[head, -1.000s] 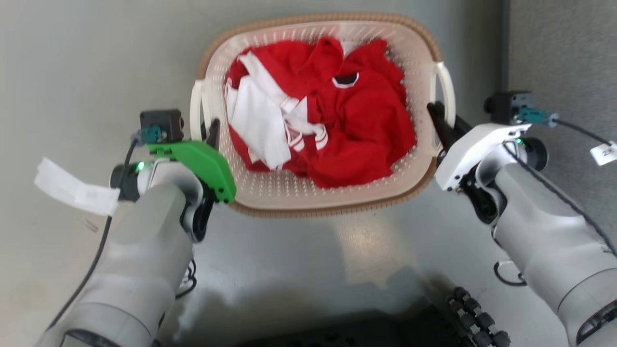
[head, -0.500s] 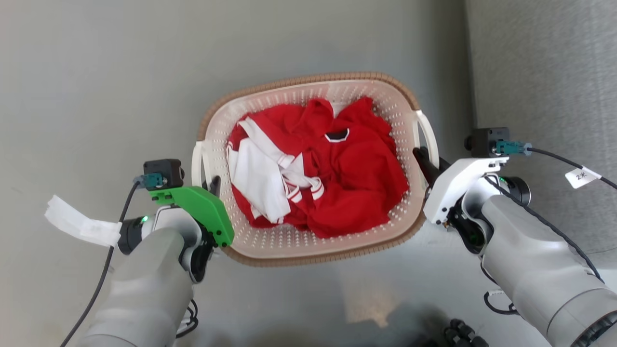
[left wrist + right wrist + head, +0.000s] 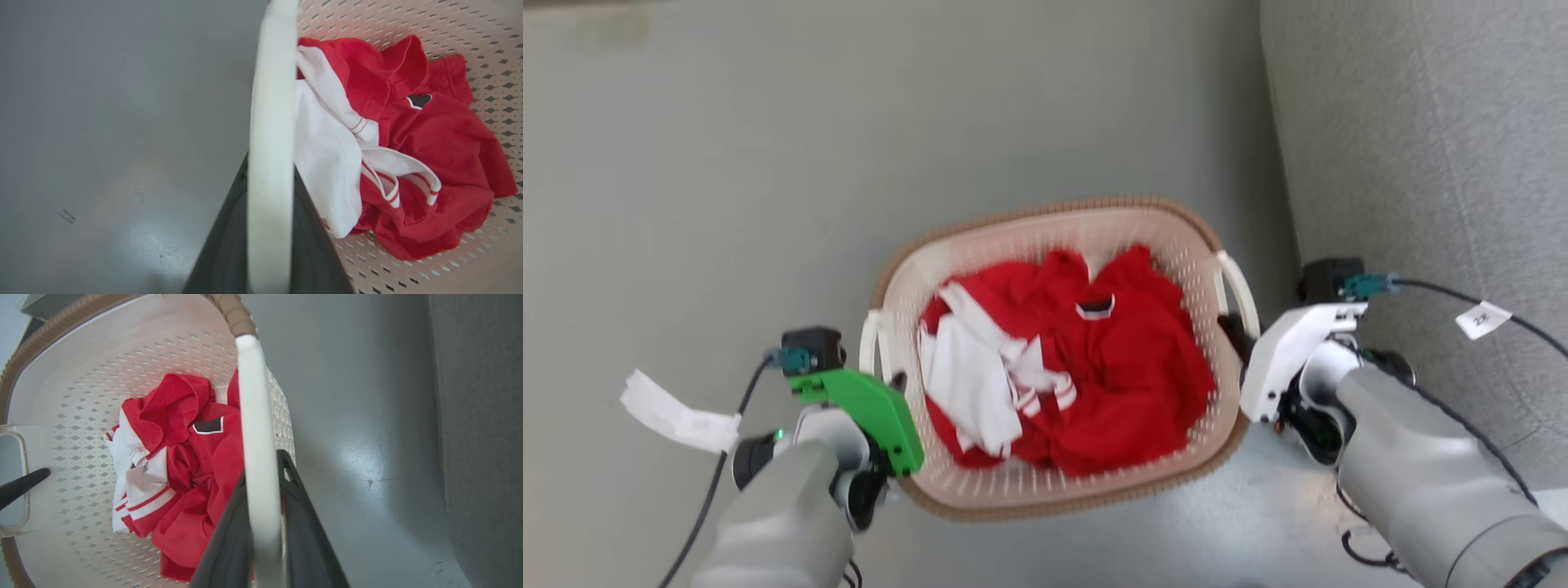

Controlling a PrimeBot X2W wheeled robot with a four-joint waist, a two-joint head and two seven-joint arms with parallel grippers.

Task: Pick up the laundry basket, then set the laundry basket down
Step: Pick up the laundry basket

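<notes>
Between the 2 arms, the laundry basket (image 3: 1045, 206), loaded with red and white clothes (image 3: 1094, 376), is held over the grey floor (image 3: 768, 163). The left hand (image 3: 892, 382) is pinched on the left handle (image 3: 269, 122), and the right hand (image 3: 1233, 327) on the right handle (image 3: 255, 416). Compared with 1 second ago, the whole head view is shifted, so camera motion is judged. Both grips are unchanged. A lift is judged to be under way, and the setting-down is not yet done.

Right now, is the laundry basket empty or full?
Partly full: crumpled red and white clothes lie in the laundry basket, its walls bare above.
</notes>
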